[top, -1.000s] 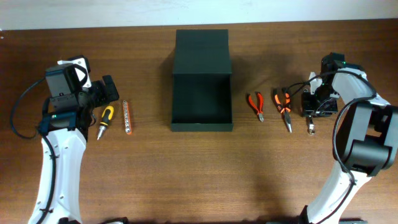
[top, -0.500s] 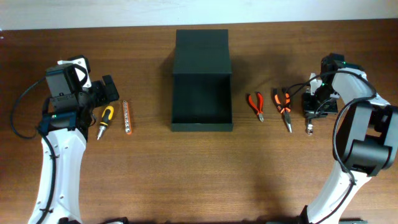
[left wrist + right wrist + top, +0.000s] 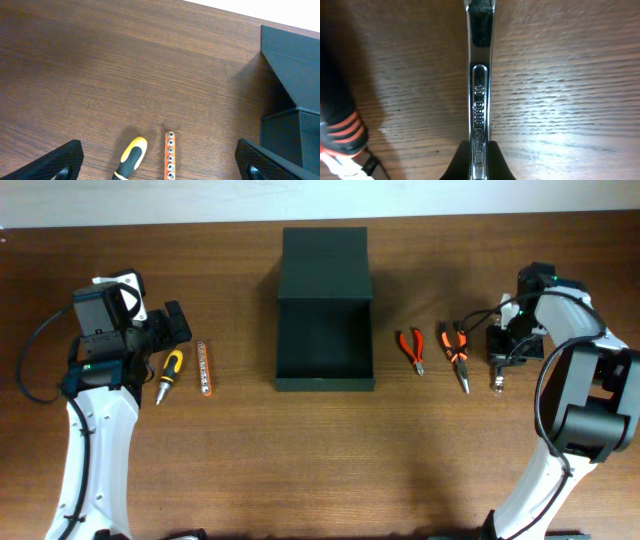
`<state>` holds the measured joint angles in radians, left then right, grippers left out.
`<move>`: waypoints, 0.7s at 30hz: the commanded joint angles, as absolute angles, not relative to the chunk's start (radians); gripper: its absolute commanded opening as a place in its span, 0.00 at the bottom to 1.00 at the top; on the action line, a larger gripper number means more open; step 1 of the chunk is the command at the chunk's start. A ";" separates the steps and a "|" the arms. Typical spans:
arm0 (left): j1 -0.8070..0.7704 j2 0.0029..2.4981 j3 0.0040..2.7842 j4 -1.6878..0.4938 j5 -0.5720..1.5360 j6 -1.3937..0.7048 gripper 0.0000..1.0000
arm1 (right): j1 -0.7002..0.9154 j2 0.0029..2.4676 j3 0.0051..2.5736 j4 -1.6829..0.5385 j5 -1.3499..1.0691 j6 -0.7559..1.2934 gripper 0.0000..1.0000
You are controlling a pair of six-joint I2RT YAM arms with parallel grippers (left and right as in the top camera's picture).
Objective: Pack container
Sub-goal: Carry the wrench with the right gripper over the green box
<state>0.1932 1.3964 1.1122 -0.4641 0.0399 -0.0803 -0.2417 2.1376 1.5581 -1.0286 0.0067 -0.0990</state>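
Six things in all, counting across the brown, fine-grained wooden table [image 3: 300, 460]. Finding the container [image 3: 325, 345] at the middle, toward the far edge: matte black, rectangular, low-walled, standing open with its flat hinged lid raised at the back. Noting to its left a screwdriver [image 3: 171, 370] with a rounded yellow-and-black handle, and just beside it a slim orange bit holder [image 3: 204, 368] dotted with a row of small sockets. Noting to its right red-handled pliers [image 3: 412, 350], then orange-and-black long-nose pliers [image 3: 456, 355]. Catching the right gripper [image 3: 479, 167] pinching tight on the polished shank of a chrome wrench [image 3: 479, 85], stamped lettering running down a recessed panel. Seeing the left gripper [image 3: 173, 327] spreading wide near the screwdriver handle, gripping nothing. Losing both wrench ends past the right wrist frame; struggling to read the stamped letters. Losing the screwdriver's blade and the bit holder's lower end below the left wrist frame, and part of the container past its right edge.
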 commanded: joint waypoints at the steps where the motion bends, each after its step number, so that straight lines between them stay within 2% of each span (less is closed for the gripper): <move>1: 0.199 1.400 1.132 -0.461 0.029 -0.090 0.99 | -0.235 2.124 1.662 -1.052 -0.020 -0.068 0.04; 9: 0.199 1.400 1.132 -0.461 0.029 -0.090 0.99 | -0.171 2.066 1.899 -1.155 -0.130 -0.062 0.04; 14: 0.199 1.400 1.132 -0.461 0.029 -0.090 0.99 | -0.039 2.054 2.092 -1.255 -0.158 -0.079 0.04; 21: 0.199 1.400 1.132 -0.461 0.029 -0.090 0.99 | 0.213 2.054 2.260 -1.280 -0.131 -0.298 0.04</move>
